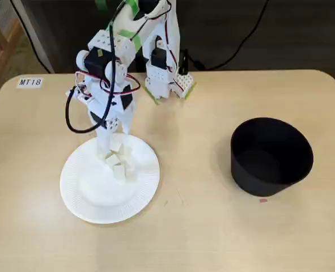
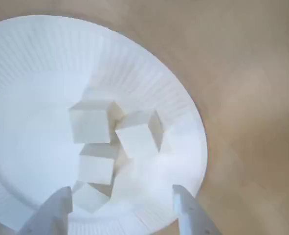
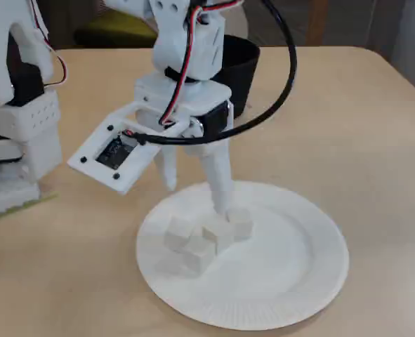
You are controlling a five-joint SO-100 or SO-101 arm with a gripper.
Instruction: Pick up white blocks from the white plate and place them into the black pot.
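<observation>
Pale wood tabletop [image 1: 212, 226], bearing all items listed.

White paper plate [image 1: 82, 198], ribbed rim, taken as landmark.

Small cream blocks [image 1: 117, 161]: loose cluster on plate, toward its far side in a fixed view; at least four countable in wrist view [image 2: 90, 126], touching or overlapping one another.

White hand [image 3: 196, 189]: pointed down over plate's far edge, fingers spread wide, gripping nothing; one fingertip [image 3: 222, 203] right at cluster, contact not clear. In wrist view, both fingertips low in frame, nearest block lying between them.

Black pot [image 1: 271, 156]: matte, straight-walled, well apart from plate, to plate's right in a fixed view; interior dark, contents not discernible.
</observation>
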